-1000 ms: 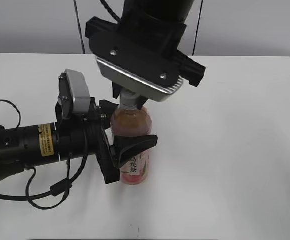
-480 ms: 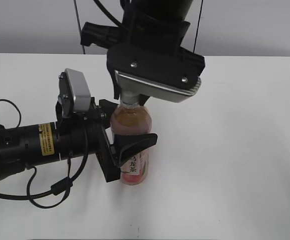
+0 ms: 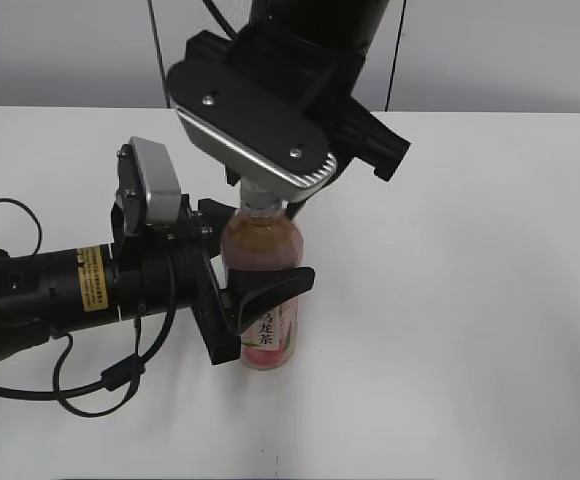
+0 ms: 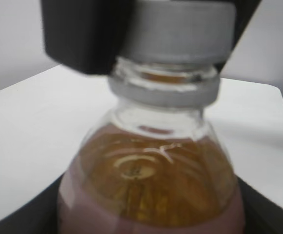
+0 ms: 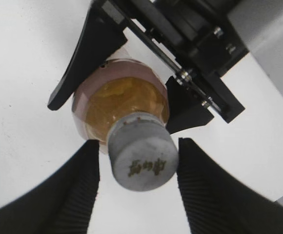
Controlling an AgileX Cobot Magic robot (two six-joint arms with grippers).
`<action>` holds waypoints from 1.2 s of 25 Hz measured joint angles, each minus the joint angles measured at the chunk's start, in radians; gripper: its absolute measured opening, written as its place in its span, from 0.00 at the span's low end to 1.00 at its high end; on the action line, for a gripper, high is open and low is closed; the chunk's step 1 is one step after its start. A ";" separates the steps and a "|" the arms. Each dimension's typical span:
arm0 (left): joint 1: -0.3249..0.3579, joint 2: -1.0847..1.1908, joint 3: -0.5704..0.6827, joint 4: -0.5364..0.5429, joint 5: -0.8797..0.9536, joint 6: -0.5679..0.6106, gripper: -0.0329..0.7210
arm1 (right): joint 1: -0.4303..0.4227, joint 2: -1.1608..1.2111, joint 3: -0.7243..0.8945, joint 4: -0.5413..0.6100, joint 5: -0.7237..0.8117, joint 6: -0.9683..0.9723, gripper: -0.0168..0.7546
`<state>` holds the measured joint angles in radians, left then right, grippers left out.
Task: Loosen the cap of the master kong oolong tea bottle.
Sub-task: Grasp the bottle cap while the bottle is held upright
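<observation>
- Bottle position: the master kong oolong tea bottle (image 3: pixel 264 290) stands upright on the white surface (image 3: pixel 470 300), a little to 7 o'clock of the middle of the exterior view.
- Left hand (image 3: pixel 255 300) comes in from 9 o'clock and is clenched around the bottle's body; one black finger (image 3: pixel 275 287) wraps across the front just above the pink label, the other sits behind the shoulder.
- Right hand (image 5: pixel 136 170) hangs straight over the bottle from 12 o'clock, its silver-edged body hiding the top of the cap in the exterior view.
- In the right wrist view the cap (image 5: pixel 140 158) sits between the two ribbed black fingers (image 5: pixel 78 190); the finger at 9 o'clock stands a little clear of it, the one at 3 o'clock sits right against it or just beside it, so the cap is not firmly clamped.
- In the left wrist view the cap (image 4: pixel 180 31) fills the top at 12 o'clock with a dark finger against its 9 o'clock side, and amber tea fills the shoulder below.
</observation>
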<state>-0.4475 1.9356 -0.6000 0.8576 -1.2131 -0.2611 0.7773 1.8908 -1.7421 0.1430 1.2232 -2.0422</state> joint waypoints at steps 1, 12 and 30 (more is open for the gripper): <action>0.000 0.000 0.000 0.000 0.000 0.000 0.63 | 0.000 0.000 0.000 -0.004 0.000 0.029 0.55; 0.000 0.000 0.000 0.001 0.000 0.001 0.63 | 0.000 0.002 -0.040 0.048 0.000 0.590 0.78; 0.000 0.000 0.000 0.001 0.000 0.002 0.63 | 0.000 -0.009 -0.119 0.055 0.000 1.686 0.78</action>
<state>-0.4475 1.9356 -0.6000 0.8584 -1.2131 -0.2592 0.7773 1.8816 -1.8610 0.1982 1.2232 -0.3560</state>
